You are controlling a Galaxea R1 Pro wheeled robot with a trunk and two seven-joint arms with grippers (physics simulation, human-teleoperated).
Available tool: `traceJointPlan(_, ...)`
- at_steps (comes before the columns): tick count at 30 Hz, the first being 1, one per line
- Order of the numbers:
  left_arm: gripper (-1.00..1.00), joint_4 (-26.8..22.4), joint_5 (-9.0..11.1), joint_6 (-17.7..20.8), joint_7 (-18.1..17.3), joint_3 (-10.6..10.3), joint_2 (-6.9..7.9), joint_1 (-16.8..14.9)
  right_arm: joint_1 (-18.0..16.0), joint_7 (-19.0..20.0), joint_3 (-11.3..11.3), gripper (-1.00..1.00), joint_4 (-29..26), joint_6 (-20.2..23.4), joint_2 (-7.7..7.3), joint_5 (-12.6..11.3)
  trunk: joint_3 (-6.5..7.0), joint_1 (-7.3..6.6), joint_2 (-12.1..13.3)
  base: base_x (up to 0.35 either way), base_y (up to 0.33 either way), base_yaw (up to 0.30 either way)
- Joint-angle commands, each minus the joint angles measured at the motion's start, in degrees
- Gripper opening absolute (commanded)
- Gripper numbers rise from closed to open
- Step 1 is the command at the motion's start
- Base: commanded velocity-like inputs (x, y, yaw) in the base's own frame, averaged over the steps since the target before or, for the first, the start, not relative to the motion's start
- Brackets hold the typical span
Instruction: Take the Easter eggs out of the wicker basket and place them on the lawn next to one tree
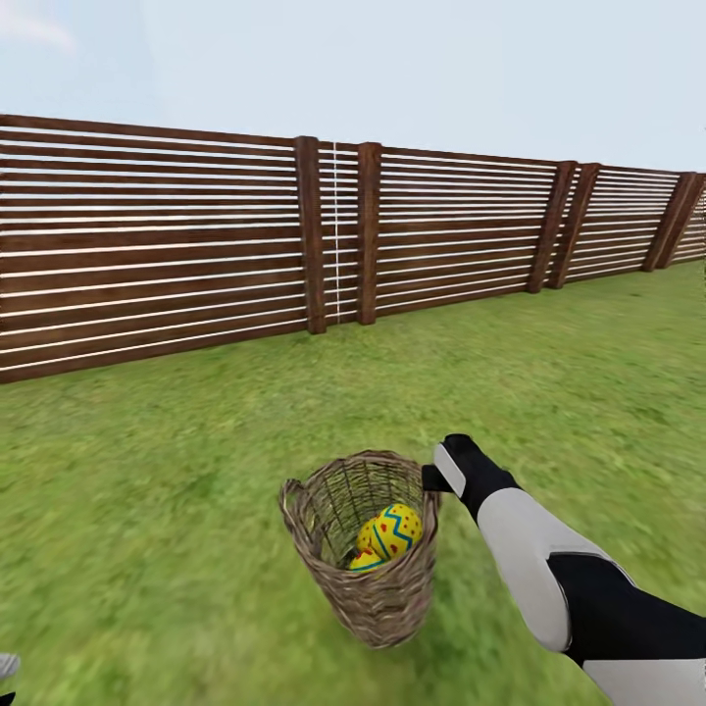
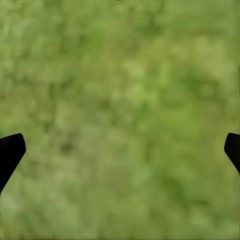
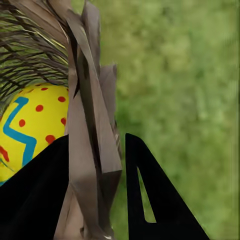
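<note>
The wicker basket (image 1: pixel 378 588) hangs from my right gripper above the lawn (image 1: pixel 176 471), leaning toward me with its mouth facing up and back. Inside lie yellow Easter eggs: one with a blue zigzag and red dots (image 1: pixel 397 529) on top, another (image 1: pixel 366 536) behind it, and a third (image 1: pixel 365 562) low at the front wall. My right gripper (image 1: pixel 432 478) is at the basket's right rim. In the right wrist view its fingers (image 3: pixel 37 195) straddle the basket wall (image 3: pixel 92 130), shut on it, with an egg (image 3: pixel 35 125) just inside. My left gripper (image 2: pixel 120 150) hangs open over bare grass.
A brown horizontal-slat fence (image 1: pixel 196 245) runs across the back of the lawn and recedes to the right. Grass stretches all around the basket. A sliver of my left arm (image 1: pixel 6 669) shows at the lower left corner.
</note>
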Motion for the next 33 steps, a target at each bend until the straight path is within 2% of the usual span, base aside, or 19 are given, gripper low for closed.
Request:
traceJointPlan(1, 1.00, -0.09, 0.59, 0.53, -0.20, 0.00, 0.02, 0.00, -0.03, -0.51, -0.50, -1.00, -0.11, -0.11, 0.06, -1.26, 0.17, -0.04, -0.01, 0.000, 0.000, 0.000)
traceJointPlan(3, 1.00, -0.09, 0.59, 0.58, -0.20, 0.00, 0.02, 0.00, -0.03, -0.48, -0.47, -1.00, -0.11, -0.11, 0.07, -1.33, 0.62, -0.09, 0.02, 0.000, 0.000, 0.000)
traceJointPlan(23, 1.00, 0.00, 0.58, 0.53, -0.11, 0.00, -0.02, -0.08, 0.29, 0.58, -1.13, -1.00, -0.76, -0.07, 0.07, -1.54, 4.21, -4.48, 8.04, 0.000, 0.000, 0.000)
traceJointPlan(27, 1.00, 0.00, 0.58, 0.52, -0.03, 0.00, -0.06, -0.08, 0.47, 2.59, -1.00, -1.00, -1.11, -0.10, 0.09, -1.51, 4.92, -5.36, 9.65, 0.000, 0.000, 0.000)
traceJointPlan(33, 1.00, 0.00, 0.58, 0.52, 0.06, 0.00, -0.07, -0.08, 0.66, 3.39, -1.03, -1.00, -1.20, -0.12, 0.20, -1.54, 6.00, -6.68, 12.05, 0.000, 0.000, 0.000)
